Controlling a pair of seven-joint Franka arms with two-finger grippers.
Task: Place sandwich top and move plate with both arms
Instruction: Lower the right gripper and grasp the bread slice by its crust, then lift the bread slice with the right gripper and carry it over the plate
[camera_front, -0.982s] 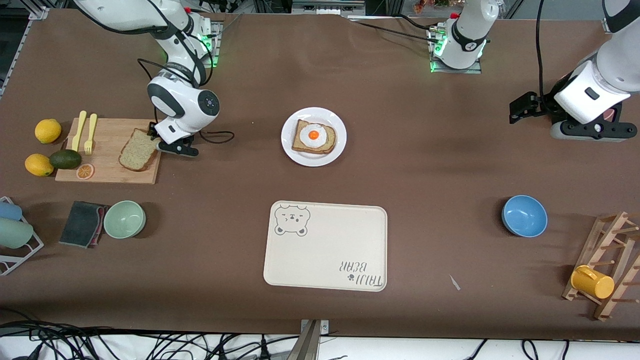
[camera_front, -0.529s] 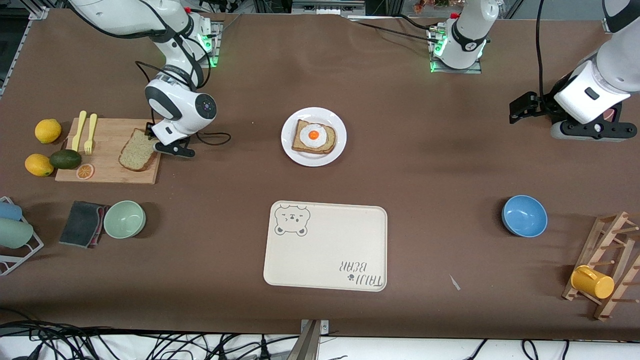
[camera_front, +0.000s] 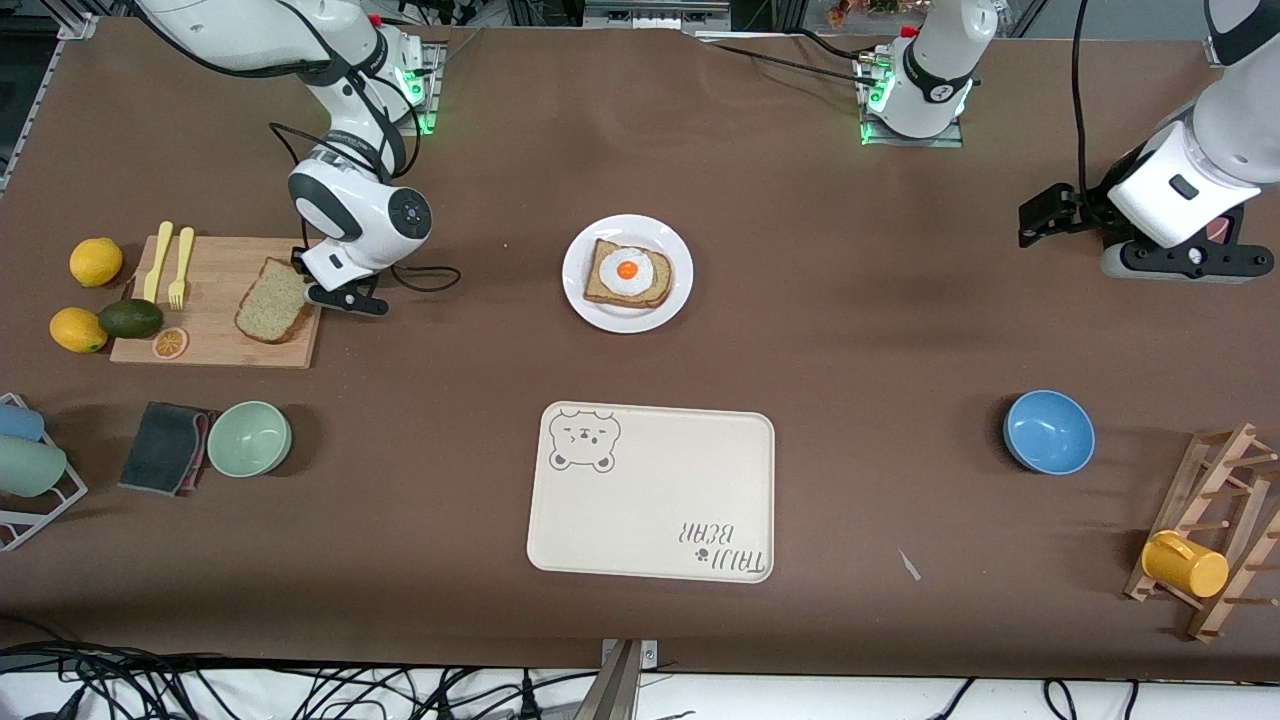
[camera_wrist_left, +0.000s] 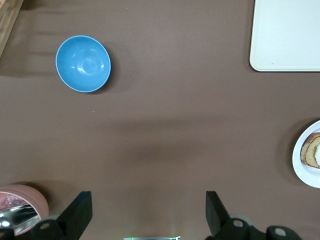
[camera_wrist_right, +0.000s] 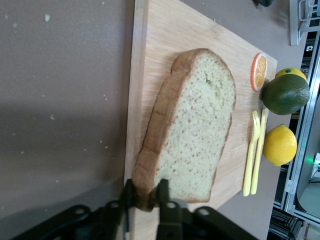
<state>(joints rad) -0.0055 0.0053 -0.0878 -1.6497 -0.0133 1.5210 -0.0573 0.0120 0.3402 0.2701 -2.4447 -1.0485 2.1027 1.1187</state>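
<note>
Compared with a second ago, the right arm has moved slightly farther in over the board and the sandwich top (camera_front: 272, 313) has shifted a little with it on the cutting board (camera_front: 215, 338); nothing else on the table has changed. The right gripper (camera_wrist_right: 146, 194) sits low at the board's edge nearest the plate, its two fingers (camera_wrist_right: 162, 192) pinched on the crust at one corner of the slice. The slice is tan wholegrain bread, finely speckled, with a darker brown crust (rounded at one end, squarer at the gripped end), and in the right wrist view its gripped edge looks lifted off the wood while the rest lies on the board.

The plate (camera_front: 577, 288), round, glossy and white, sits near the middle of the table, farther from the front camera than the cream bear-print tray (camera_front: 650, 500). It carries a bread slice topped with a fried egg (camera_front: 627, 272).

Also on the board are a yellow knife and fork (camera_front: 169, 260) and an orange slice (camera_front: 171, 343); an avocado (camera_front: 130, 318) and two lemons (camera_front: 96, 262) lie at its outer end.

The left arm waits, its left gripper (camera_wrist_left: 145, 215) hovering over bare table at its own end, fingers wide apart and holding nothing. A blue bowl (camera_front: 1049, 431) sits nearer the front camera than that gripper's spot.
</note>
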